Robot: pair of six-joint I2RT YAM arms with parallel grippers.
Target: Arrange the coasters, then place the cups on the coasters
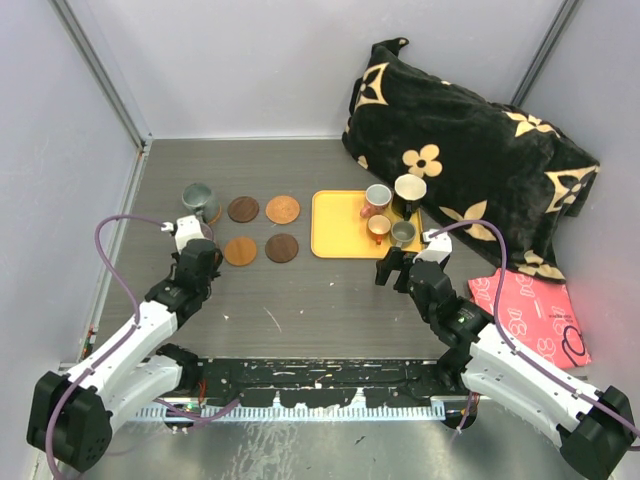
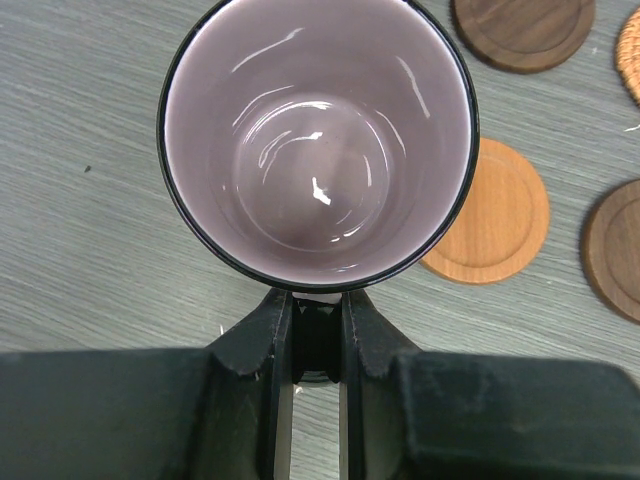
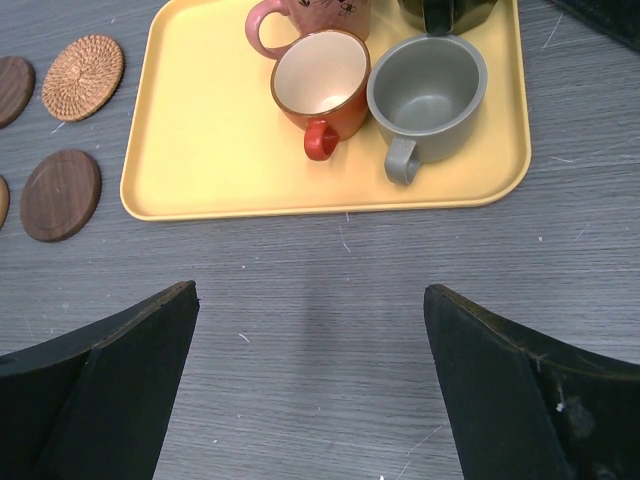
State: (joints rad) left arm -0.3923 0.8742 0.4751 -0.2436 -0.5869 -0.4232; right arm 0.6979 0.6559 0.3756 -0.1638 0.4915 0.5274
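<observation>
Left wrist alone shows left pincer (image 2: pixel 318 335) clamping the purple mug (image 2: pixel 318 150).

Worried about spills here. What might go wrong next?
The left claw pinches the purple mug only by its handle, so it may swing or tilt. It overlaps the light coaster in the wrist view; set down off-centre, it might rock. On the yellow tray the orange cup and grey cup sit tight together; the open right claw may knock one.
</observation>
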